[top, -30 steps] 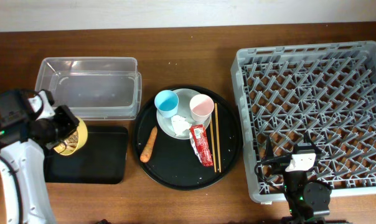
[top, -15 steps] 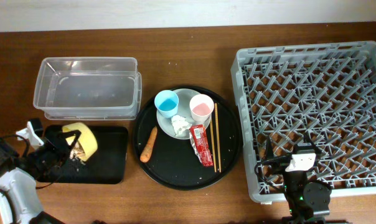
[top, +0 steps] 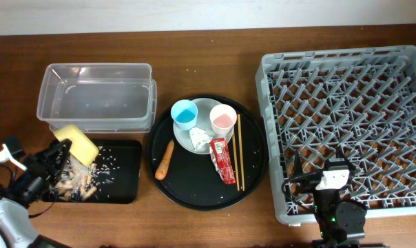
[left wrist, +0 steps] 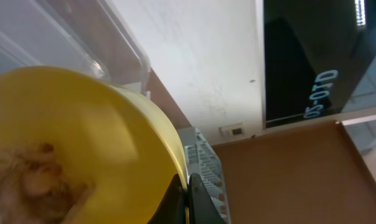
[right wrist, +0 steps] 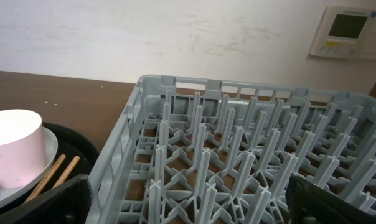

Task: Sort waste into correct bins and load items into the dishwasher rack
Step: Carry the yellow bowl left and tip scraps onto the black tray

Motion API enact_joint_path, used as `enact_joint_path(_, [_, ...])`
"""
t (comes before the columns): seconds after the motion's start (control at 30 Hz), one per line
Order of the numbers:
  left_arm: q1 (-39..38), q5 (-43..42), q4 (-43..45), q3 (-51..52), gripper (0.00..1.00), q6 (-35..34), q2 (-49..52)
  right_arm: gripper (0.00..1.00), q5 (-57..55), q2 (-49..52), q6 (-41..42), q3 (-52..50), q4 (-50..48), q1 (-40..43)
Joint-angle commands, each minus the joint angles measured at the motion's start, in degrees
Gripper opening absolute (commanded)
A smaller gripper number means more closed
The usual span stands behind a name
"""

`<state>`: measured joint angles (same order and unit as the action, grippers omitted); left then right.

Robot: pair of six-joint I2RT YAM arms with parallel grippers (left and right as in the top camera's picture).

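While the left gripper (top: pixel 60 151) pinches the rim of the yellow bowl (top: pixel 77 141) between closed jaws, the bowl hangs tipped on its side over the back left corner of the shallow black tray (top: pixel 122 187). Its mouth faces down toward the arm and its base toward the clear tub (top: pixel 98 103) just behind. Food scraps (top: pixel 80 180) lie heaped and scattered in the tray, and some cling inside the bowl. To the right, the carrot stick (top: pixel 165 160) lies on the round black tray (top: pixel 194 189). The left arm reaches in from the near left corner, wrist angled up and rightward. The right gripper (right wrist: pixel 188 193), jaws spread wide, sits low at the dishwasher rack's (top: pixel 346 83) near edge.
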<state>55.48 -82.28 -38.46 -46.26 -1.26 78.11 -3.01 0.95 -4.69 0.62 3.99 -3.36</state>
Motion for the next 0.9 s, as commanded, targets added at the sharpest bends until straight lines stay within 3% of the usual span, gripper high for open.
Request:
enact_joint_path(0.0, [0.2,-5.2,-0.4,0.4,0.00,1.6,-0.6,0.98,-0.5,-0.2,0.4,-0.3,0.3,0.4])
enact_joint_path(0.13, [0.2,-7.9,-6.4,0.4,0.00,2.2,-0.6,0.98,-0.5,-0.2,0.4,-0.3,0.3,0.4])
enact_joint_path(0.27, [0.2,-5.3,-5.4,0.4,0.00,3.5,-0.6,0.98,-0.5,-0.2,0.4,-0.3,0.3,0.4])
enact_joint_path(0.57, [0.2,-7.8,-5.1,0.4,0.00,3.5,-0.6,0.98,-0.5,-0.2,0.4,-0.3,0.3,0.4])
enact_joint_path(0.63, [0.0,-7.9,-10.5,0.4,0.00,3.6,-0.7,0.98,-0.5,-0.2,0.4,-0.3,0.3,0.4])
enact_joint_path(0.87, [-1.0,-0.6,-12.6,0.4,0.00,4.6,-0.7,0.99,-0.5,-0.2,0.4,-0.3,0.3,0.4])
